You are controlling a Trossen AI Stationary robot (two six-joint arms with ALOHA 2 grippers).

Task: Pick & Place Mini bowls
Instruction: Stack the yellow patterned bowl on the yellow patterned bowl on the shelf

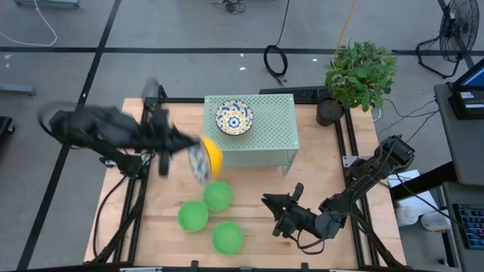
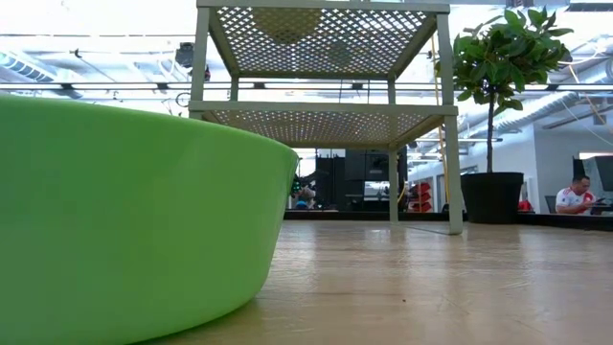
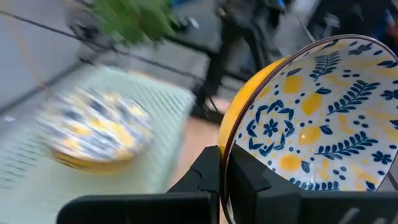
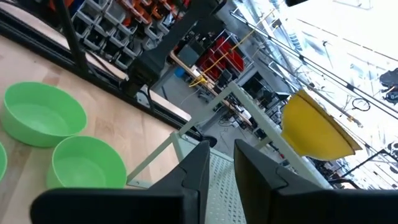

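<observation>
My left gripper (image 1: 193,153) is shut on a mini bowl (image 1: 207,159), white with blue-and-yellow flowers inside and yellow outside, held in the air just left of the pale green stand (image 1: 265,143). A second floral bowl (image 1: 234,117) rests on its base on the stand's top. Three green bowls (image 1: 218,195), (image 1: 193,216), (image 1: 228,237) sit on the table in front of the stand. My right gripper (image 1: 278,205) stands open right of the green bowls, nothing between its fingers (image 4: 196,171). The low view shows one green bowl (image 2: 124,220) close up and no gripper. My left gripper holds the floral bowl by its rim (image 3: 226,163). One finger (image 3: 252,180) is inside the bowl and the other finger (image 3: 208,174) is on the yellow outside. The bowl is lifted clear of the table and stands tilted on edge, its patterned inside facing the wrist camera.
A potted plant (image 1: 359,75) stands at the table's far right corner. The stand has a lower shelf (image 2: 321,120) under its perforated top. Bare wooden table (image 1: 355,234) lies right of the green bowls. A person (image 2: 578,196) sits far behind the table.
</observation>
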